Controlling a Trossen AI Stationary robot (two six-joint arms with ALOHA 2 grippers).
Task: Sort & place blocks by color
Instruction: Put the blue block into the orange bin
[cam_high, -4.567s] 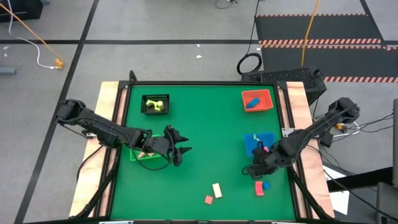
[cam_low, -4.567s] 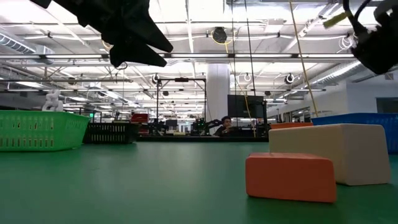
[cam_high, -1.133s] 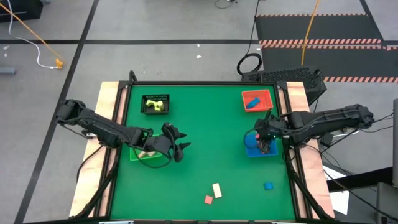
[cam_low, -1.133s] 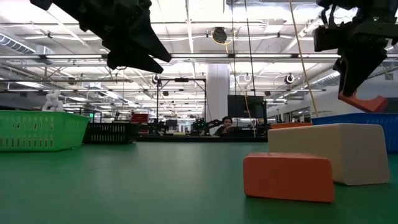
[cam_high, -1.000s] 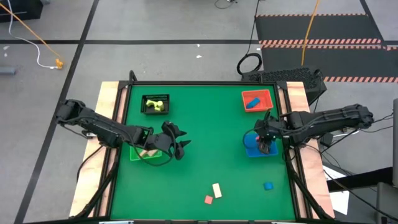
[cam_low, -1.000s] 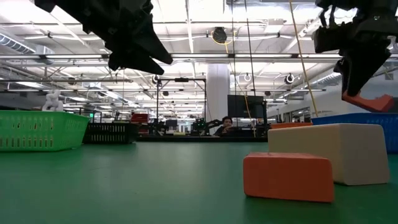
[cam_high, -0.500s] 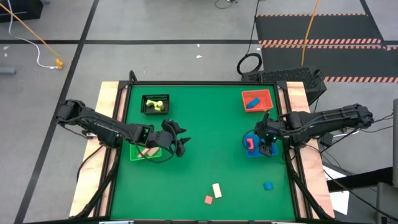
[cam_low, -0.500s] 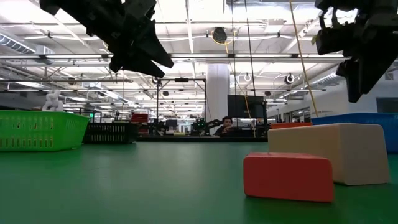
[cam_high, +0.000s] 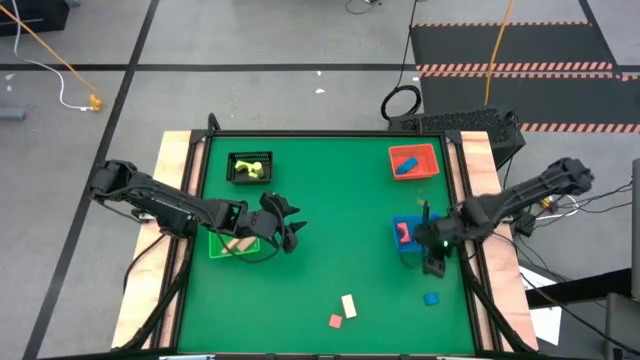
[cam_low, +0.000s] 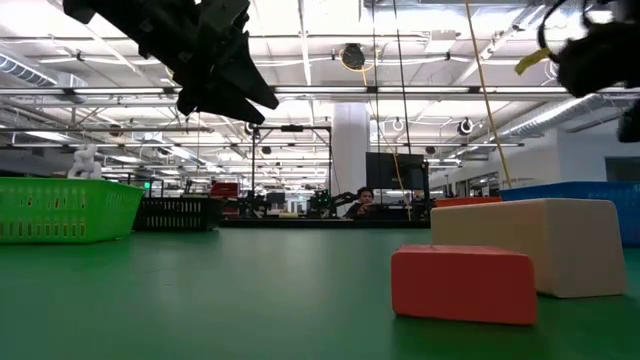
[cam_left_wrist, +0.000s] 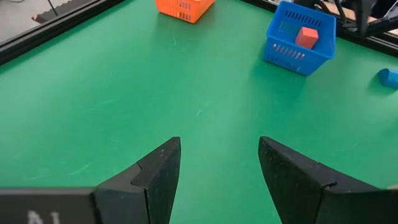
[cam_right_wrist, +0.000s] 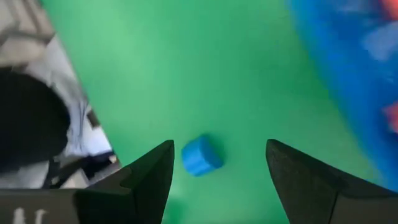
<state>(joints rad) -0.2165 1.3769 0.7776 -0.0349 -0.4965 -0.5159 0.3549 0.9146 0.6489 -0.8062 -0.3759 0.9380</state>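
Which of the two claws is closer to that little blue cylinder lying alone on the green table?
The right gripper, open, hangs just beside the blue cylinder, near the blue bin. The left gripper, also open, waits far across the table by the green bin.

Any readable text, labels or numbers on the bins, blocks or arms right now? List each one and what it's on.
None can be read.
Left end effector body: pale marks at the left wrist view's lower edge, cut off, unreadable.
Right end effector body: similar cut-off marks, unreadable.
Blue bin, red bin, blocks: no print visible.
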